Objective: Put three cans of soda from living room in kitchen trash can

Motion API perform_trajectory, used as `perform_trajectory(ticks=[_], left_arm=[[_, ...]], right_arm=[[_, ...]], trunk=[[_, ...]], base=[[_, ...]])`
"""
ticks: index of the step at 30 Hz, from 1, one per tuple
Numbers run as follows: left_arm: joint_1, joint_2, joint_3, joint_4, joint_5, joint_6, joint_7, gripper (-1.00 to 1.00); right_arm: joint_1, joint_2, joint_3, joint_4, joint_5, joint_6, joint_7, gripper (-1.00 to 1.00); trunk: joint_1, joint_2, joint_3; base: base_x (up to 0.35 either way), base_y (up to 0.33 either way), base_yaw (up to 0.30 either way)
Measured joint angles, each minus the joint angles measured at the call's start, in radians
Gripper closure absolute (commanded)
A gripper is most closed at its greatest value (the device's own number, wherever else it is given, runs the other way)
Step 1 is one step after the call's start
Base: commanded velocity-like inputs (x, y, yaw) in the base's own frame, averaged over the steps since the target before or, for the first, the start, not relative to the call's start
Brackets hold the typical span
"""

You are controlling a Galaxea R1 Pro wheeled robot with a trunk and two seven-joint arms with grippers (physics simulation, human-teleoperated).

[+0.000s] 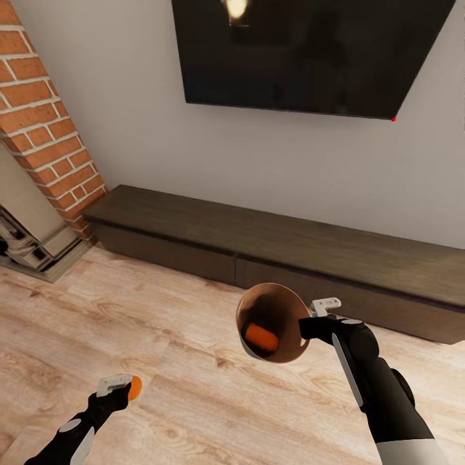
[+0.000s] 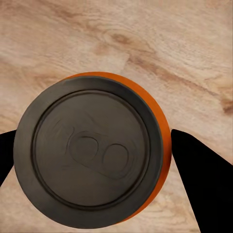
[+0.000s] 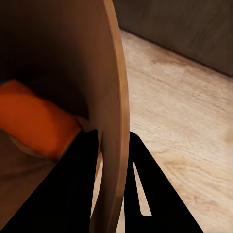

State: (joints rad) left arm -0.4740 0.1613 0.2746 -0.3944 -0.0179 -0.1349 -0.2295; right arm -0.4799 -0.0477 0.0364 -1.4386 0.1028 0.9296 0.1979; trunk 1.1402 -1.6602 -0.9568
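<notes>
One orange can (image 1: 261,336) already lies in the bin (image 1: 284,303), pinched by its rim in the right gripper (image 1: 309,325), mouth facing up, the left gripper (image 1: 120,386) clamping a second can (image 1: 134,387).

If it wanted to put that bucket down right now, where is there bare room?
Bare patches: the light wood plank floor between the two arms, and the long dark wooden TV bench top under the wall-mounted black TV. Crowded: the round copper-lined bin, pinched by the right gripper, already holds an orange soda can.
</notes>
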Motion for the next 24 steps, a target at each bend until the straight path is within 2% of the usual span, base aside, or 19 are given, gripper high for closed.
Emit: perform_trajectory(ticks=[24], left_arm=[[0.000, 0.000, 0.000, 0.000, 0.000, 0.000, 0.000, 1.00]], right_arm=[[0.000, 0.000, 0.000, 0.000, -0.002, 0.000, 0.000, 1.00]], trunk=[[-0.092, 0.168, 0.079]], base=[[0.000, 0.000, 0.000]])
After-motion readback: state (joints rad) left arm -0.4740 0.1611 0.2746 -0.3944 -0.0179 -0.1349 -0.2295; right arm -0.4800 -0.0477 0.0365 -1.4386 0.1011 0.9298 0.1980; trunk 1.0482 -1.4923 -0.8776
